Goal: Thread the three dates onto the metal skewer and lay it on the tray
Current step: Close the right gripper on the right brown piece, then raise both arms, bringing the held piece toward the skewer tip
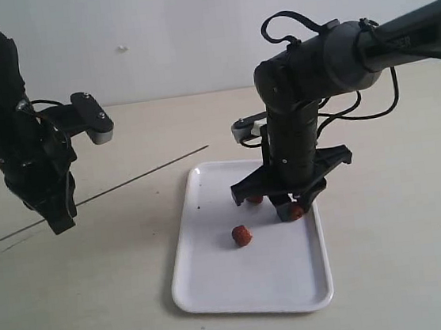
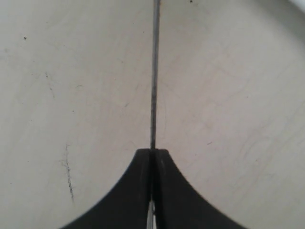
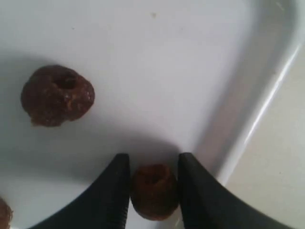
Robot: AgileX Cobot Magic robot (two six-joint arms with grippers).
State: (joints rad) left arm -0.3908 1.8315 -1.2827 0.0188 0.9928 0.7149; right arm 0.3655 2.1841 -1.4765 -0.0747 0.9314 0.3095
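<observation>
Holds the metal skewer [image 1: 127,182] clamped in the shut left gripper [image 1: 58,222] off the tray's [image 1: 181,253] left edge, long axis aimed at its far left corner, while straddling a date [image 3: 153,191] just beside the right edge with the right gripper [image 3: 154,157], pinch itself unconfirmed.
</observation>
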